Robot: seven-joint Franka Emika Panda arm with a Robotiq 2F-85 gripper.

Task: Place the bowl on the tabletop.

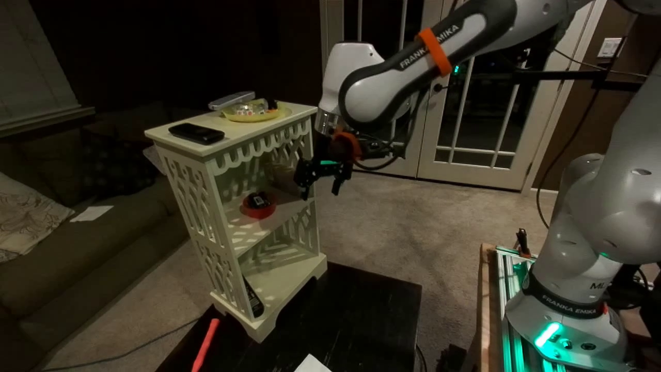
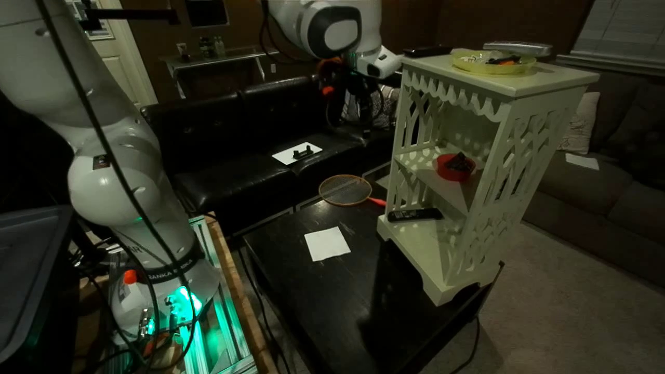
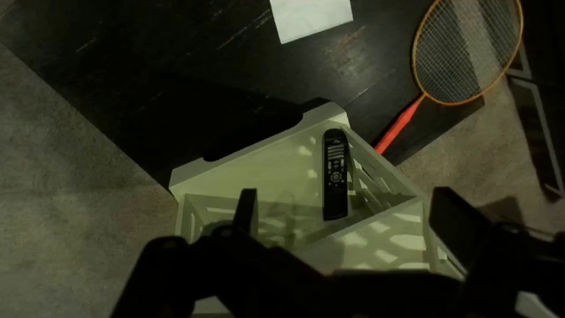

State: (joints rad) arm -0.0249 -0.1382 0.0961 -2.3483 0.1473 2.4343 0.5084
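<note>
Red, small and round, the bowl (image 2: 450, 174) sits on the middle shelf (image 1: 285, 210) of the cream, lattice-sided shelf unit (image 1: 221, 206), with dark, lumpy contents (image 2: 457, 162) inside; it has yet to reach the wide, flat black bench (image 2: 317, 296). My chief worry is headroom: if I drive in too high, I could catch the scalloped cream trim (image 2: 454, 91) and rock the whole unit. Pinching just one side of the rim might tip the bowl and spill its contents, and entering off-centre would likely shove it deeper. Poor light inside makes that easier to misjudge. As for pose, the white-and-black jointed arm (image 1: 397, 85) reaches over and bends sharply, its jaws pointing down near the unit's front, spread wide with nothing held between them, and standing apart from the bowl.
</note>
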